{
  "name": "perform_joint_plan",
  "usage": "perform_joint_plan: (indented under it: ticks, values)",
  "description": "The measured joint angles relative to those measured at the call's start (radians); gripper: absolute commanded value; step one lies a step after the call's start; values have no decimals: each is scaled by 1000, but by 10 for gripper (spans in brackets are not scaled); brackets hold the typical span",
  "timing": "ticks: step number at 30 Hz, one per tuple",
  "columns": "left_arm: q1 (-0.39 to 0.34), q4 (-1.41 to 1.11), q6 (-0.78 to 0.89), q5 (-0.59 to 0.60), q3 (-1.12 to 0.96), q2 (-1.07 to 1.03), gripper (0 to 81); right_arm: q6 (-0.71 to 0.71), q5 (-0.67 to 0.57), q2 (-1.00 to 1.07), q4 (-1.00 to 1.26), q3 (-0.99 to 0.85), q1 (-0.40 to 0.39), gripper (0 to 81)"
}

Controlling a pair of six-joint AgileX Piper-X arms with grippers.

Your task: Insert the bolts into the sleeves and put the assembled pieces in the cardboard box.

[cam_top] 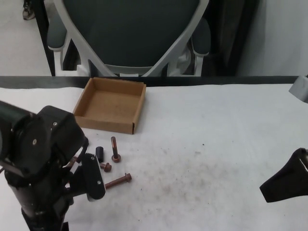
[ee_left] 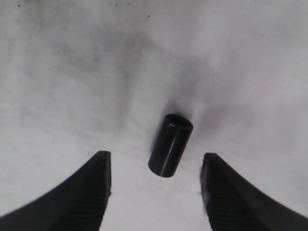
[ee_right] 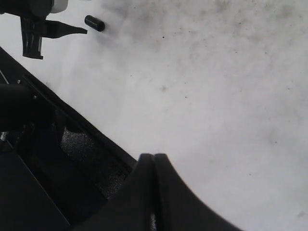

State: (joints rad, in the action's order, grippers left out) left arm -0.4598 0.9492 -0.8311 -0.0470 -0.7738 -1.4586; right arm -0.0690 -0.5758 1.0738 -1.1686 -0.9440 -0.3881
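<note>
sleeve [ee_left: 170,144], short and black, lies on its side on the white worktop [cam_top: 216,144], between the spread fingers [ee_left: 91,192] of the left hand [ee_left: 156,159], which is released and stands apart from it on both sides. one copper-coloured bolt [cam_top: 115,149] lies just beside the sleeve, a second bolt [cam_top: 118,181] nearer the arm. the open cardboard box [cam_top: 111,105] sits beyond them, towards the worktop's far edge. the right hand [ee_right: 154,162] is clenched, fingertips pressed together, well off to the other side.
</note>
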Motion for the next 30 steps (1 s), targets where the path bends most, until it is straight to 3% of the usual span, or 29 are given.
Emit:
perform_joint_plan:
  ticks: [19, 22, 28, 30]
  values:
    - [0, -161, -6, 19, 137, 0, 505, 0, 69, 0, 6, 0, 0, 2]
    - [0, -185, -6, 19, 155, 8, 400, 0, 69, 0, 6, 0, 0, 2]
    - [-6, -199, 14, 32, 188, 24, 18, 0, 69, 0, 7, 0, 0, 2]
    - [-5, -206, 45, 47, 190, 26, 4, 17, 69, 0, 8, 0, 0, 2]
